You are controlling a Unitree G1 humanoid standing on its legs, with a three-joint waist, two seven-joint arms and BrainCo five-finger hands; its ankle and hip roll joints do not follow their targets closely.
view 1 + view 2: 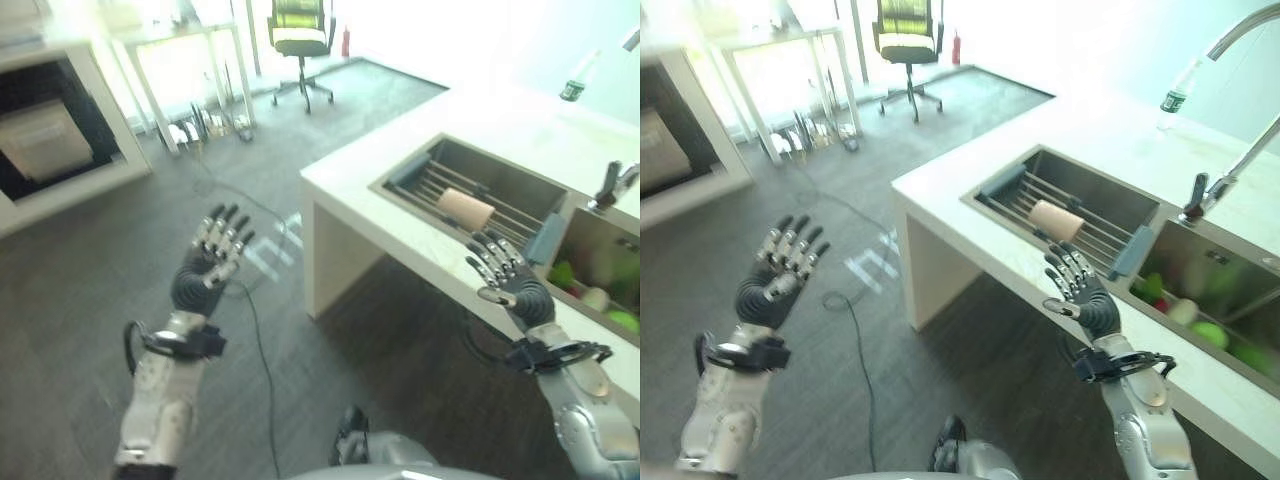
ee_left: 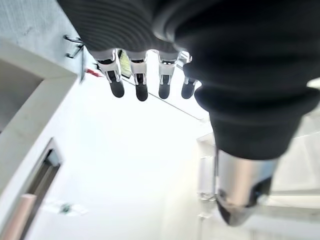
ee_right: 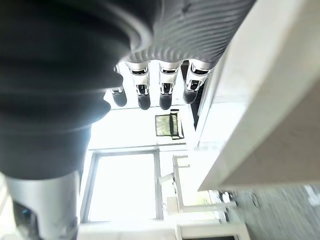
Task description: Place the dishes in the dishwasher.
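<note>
Biggest risk: the white desk (image 1: 970, 200) edge sits between your right hand (image 1: 1080, 292) and the sink (image 1: 1160, 215). Reach in low and you clip the rim or drag the forearm across it. Come over the top.

The dishes are in the sink: a tan cup (image 1: 1055, 221) lies on its side on the rack (image 1: 1095, 238), round, so I expect it to roll under a sloppy pinch. Green and pale items (image 1: 1185, 315) sit in the right basin under the faucet (image 1: 1230, 170); can't tell what they are.

Both hands empty, fingers spread wide; left hand (image 1: 210, 265) is out over the floor, well away from the desk.

Dishwasher: possibly the dark opening (image 1: 50, 130) far left, can't confirm. Office chair (image 1: 300, 40) and bottle (image 1: 1177, 92) are clear of your path.
</note>
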